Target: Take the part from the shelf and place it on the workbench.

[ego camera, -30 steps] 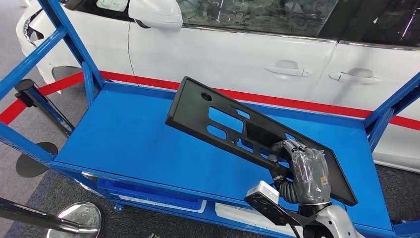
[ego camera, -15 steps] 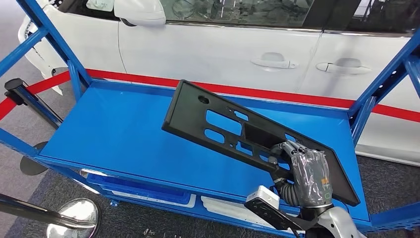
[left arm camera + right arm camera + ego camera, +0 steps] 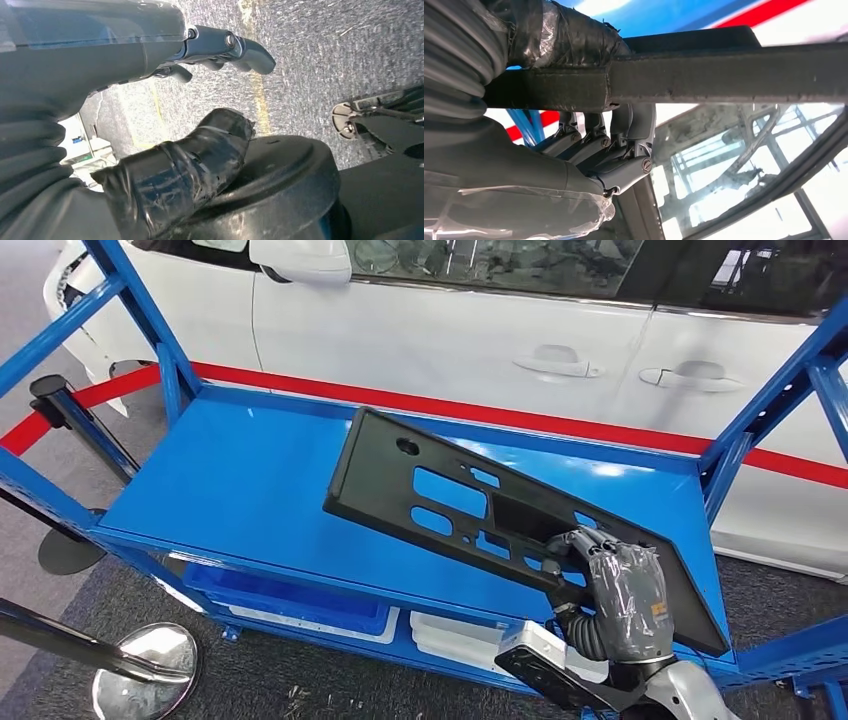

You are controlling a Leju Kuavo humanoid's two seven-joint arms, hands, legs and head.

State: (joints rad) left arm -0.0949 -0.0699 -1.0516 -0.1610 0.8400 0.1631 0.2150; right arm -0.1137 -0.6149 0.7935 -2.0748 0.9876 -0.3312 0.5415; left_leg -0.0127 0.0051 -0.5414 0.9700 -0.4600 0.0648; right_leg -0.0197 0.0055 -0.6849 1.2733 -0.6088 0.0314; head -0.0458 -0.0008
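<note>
The black part [image 3: 470, 510] hangs tilted above the blue surface [image 3: 240, 490], its lower end gripped by the right hand [image 3: 610, 585], its far end free over bare blue. Blue frame posts [image 3: 760, 420] stand just beyond the hand; a white car [image 3: 450, 340] lies behind. In the right wrist view, fingers [image 3: 624, 145] wrap the part's edge. The left hand [image 3: 165, 100] holds nothing above grey floor, fingers apart.
</note>
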